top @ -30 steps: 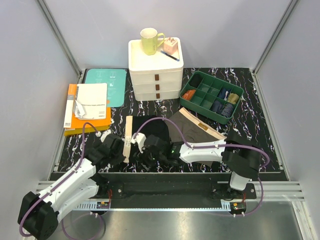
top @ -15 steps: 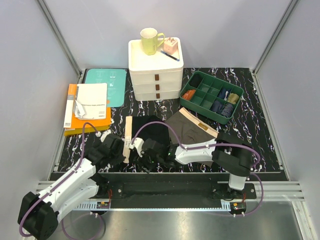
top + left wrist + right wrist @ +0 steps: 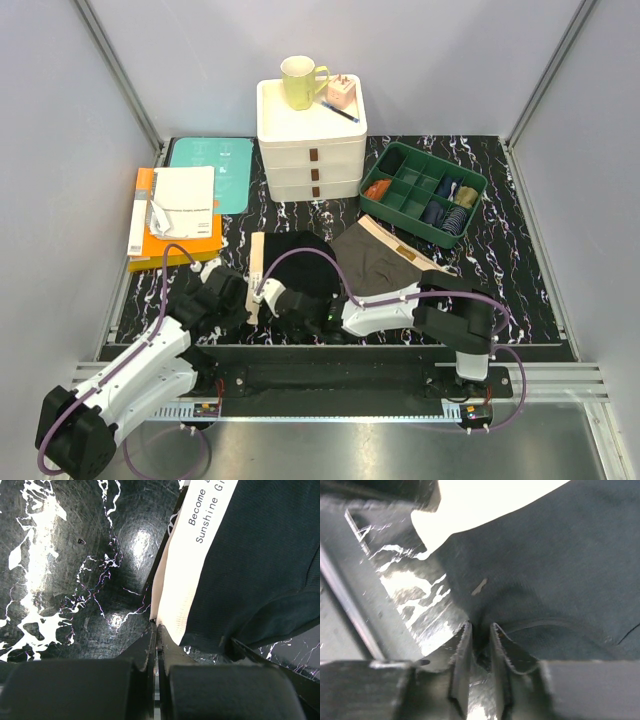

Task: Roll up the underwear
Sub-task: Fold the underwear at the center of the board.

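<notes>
Counter stock, listed left to right

**Item 1.** Stack of papers [image 3: 175, 215]: orange cover under a white booklet, at the left edge of the counter [image 3: 500, 270], with a teal pad [image 3: 210, 170] behind it.

**Item 2.** Left claw [image 3: 250, 298]: pressed fully together on the near end of the beige waistband [image 3: 187, 570]. The wrist view shows the band's tip nipped between the fingers [image 3: 150, 645].

**Item 3.** Black underwear [image 3: 305, 255]: spread flat at the near middle of the counter. Its waistband runs front to back along its left side, and both claws sit at its near edge.

**Item 4.** Right claw [image 3: 278, 308]: just right of the left one. Its jaws are drawn close, with a small fold of the black cloth's near hem [image 3: 479, 630] caught between them. The rest of the cloth spreads away beyond the fingertips.

**Item 5.** White drawer unit [image 3: 310, 140]: at the back centre, carrying a yellow-green mug [image 3: 298, 80].

**Item 6.** Olive-brown underwear [image 3: 380, 260]: flat, touching the right side of the black pair, waistband towards the back. No claw is on it.

**Item 7.** Green divided tray [image 3: 422, 192]: back right, holding small sock bundles.
</notes>
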Motion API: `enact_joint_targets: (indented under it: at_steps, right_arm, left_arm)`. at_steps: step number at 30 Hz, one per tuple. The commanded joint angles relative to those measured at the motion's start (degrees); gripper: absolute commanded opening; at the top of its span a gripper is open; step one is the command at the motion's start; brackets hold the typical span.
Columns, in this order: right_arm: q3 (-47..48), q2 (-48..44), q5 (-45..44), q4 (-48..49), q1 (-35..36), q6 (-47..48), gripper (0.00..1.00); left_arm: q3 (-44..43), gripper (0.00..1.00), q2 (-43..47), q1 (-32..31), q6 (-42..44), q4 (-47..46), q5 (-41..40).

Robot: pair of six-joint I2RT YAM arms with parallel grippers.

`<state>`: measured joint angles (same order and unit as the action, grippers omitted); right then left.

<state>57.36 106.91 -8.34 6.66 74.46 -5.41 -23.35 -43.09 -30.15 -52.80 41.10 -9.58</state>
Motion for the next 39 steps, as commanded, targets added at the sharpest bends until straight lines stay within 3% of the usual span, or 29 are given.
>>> enact_joint_targets:
  at_steps: [1, 4, 15, 22, 29, 39]
  right_arm:
    - [0.91, 4.35, -4.06, -4.28, 0.51, -0.66, 0.19]
    - [1.43, 3.66, -1.43, -5.51, 0.52, -0.39, 0.01]
    - [6.09, -2.14, 18.18, -16.93, 0.69, -3.11, 0.0]
    - [9.33, -5.49, 13.8, -21.67, 0.6, -5.66, 0.0]
    - [13.91, -6.98, 3.6, -25.73, -0.54, -6.72, 0.0]
    - [18.22, -6.02, 1.31, -25.73, -7.57, -4.53, 0.0]
  left_arm:
    - [-2.57, 0.0, 0.73, 0.18, 0.15, -0.15, 1.06]
    - [-2.66, 0.0, 0.99, 0.36, 0.32, -0.23, 1.06]
    - [-5.21, 0.0, 3.27, 0.53, -0.29, 2.75, 0.71]
    - [-6.35, 0.0, 4.77, 0.71, -1.69, 3.72, 3.6]
    - [-8.64, 0.0, 4.33, 0.79, -0.91, 3.9, 2.55]
    - [-11.98, 0.0, -0.67, 3.25, 1.38, 0.21, 0.71]
